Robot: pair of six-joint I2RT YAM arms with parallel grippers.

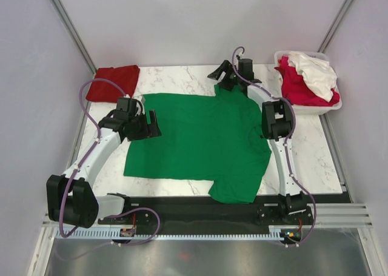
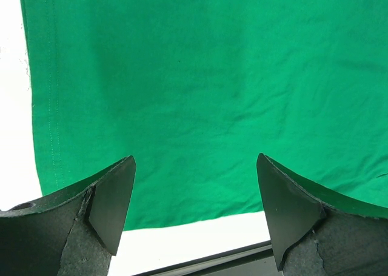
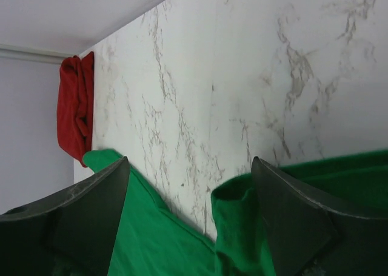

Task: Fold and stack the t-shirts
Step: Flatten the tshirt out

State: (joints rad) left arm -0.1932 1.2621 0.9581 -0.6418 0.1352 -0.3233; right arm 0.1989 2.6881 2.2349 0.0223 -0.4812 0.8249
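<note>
A bright green t-shirt [image 1: 200, 139] lies spread flat in the middle of the marble table, one sleeve hanging toward the near edge. My left gripper [image 1: 153, 124] is open and empty, hovering over the shirt's left hem [image 2: 200, 106]. My right gripper [image 1: 219, 77] is open and empty at the shirt's far edge, over the far sleeve [image 3: 242, 227]. A folded dark red t-shirt [image 1: 113, 83] lies at the far left corner and also shows in the right wrist view [image 3: 76, 109]. Crimson-pink [image 1: 297, 85] and white [image 1: 315, 73] shirts sit piled in the basket.
A white plastic basket [image 1: 324, 109] stands at the far right corner. A black strip [image 1: 200, 206] runs along the table's near edge by the arm bases. Grey walls close in the left, back and right sides.
</note>
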